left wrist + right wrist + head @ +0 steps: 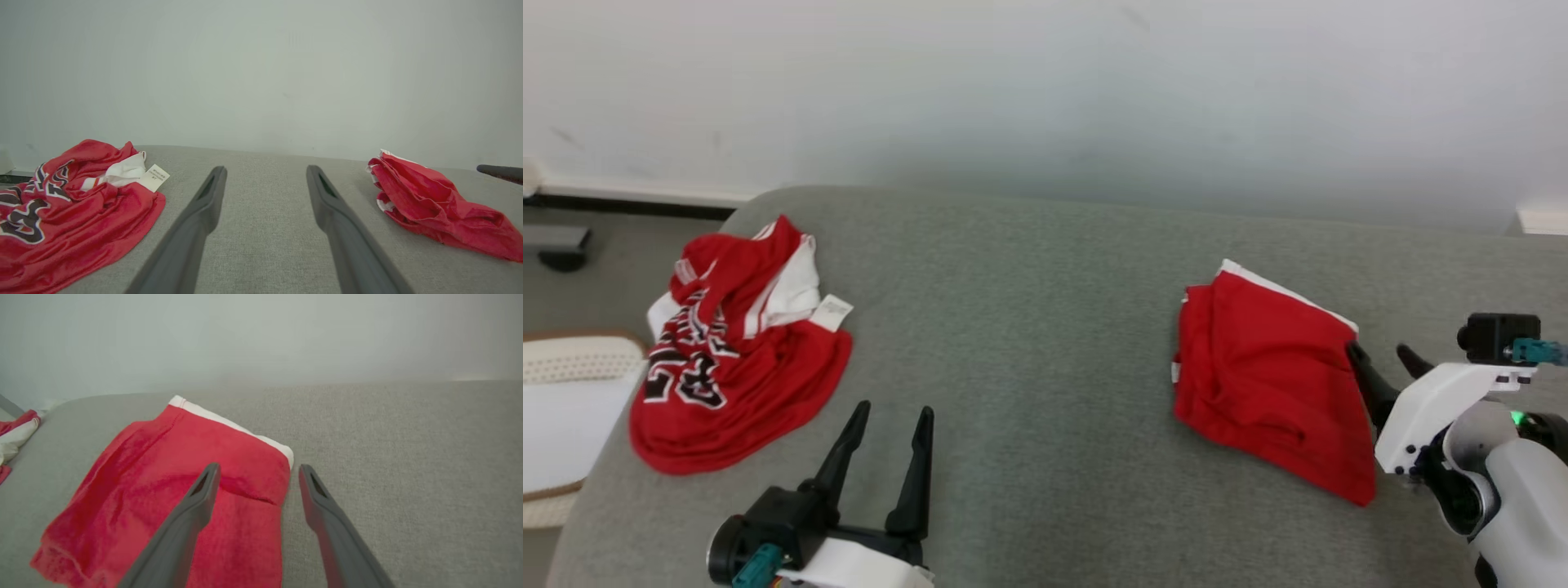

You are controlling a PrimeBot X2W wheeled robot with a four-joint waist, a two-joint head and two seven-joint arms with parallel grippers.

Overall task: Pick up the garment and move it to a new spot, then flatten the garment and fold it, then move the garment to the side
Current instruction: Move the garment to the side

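A folded red garment (1266,376) with a white band along its far edge lies on the right of the grey cushioned surface (1029,343). It also appears in the left wrist view (429,200) and in the right wrist view (163,490). My right gripper (1378,349) (258,466) is open and straddles the garment's right edge, one finger over the cloth and the other over bare grey fabric, holding nothing. My left gripper (893,408) (266,168) is open over the bare surface at the front left, between the two red pieces.
A crumpled red jersey (735,367) (73,212) with white panels, black lettering and a white tag lies at the left end. Beyond that edge are the floor, a cream padded object (572,367) and a dark item (560,245). A pale wall stands behind.
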